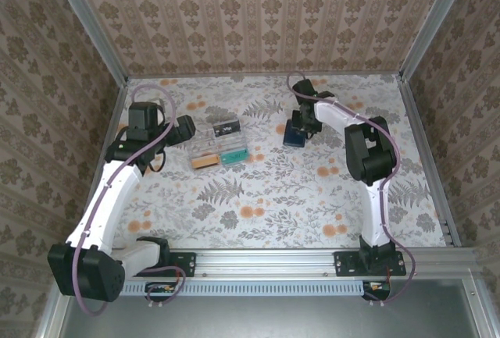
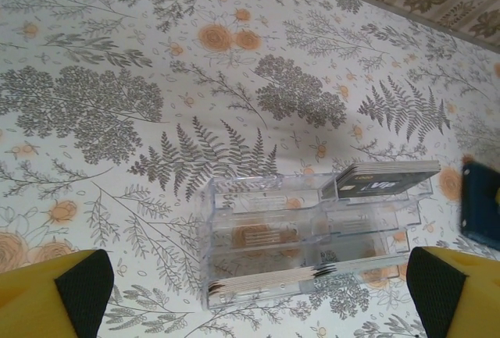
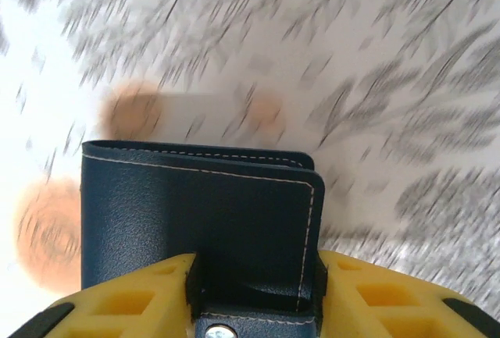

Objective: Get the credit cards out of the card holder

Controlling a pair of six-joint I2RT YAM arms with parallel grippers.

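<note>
Two yellow fingers of the right gripper [image 3: 254, 279] clamp the folded navy card holder [image 3: 203, 205] between them, probably to steady it for opening. The left gripper [image 2: 262, 287] jaws are wide apart, with the clear tray [image 2: 234, 190] just ahead.

White-black arms [image 1: 105, 197], lilac cables [image 1: 150, 86], yellow fingers [image 2: 27, 303]

From the right wrist, the worktop [image 3: 375, 80] is smeared by blur but its pattern is still readable. The card holder [image 3: 203, 213] runs off the bottom edge. Its lower corners sit behind the right claw [image 3: 254, 264] fingers, and its inside is hidden. From the left wrist, the picture's bottom corners crop the left claw [image 2: 258, 287] fingers.
</note>
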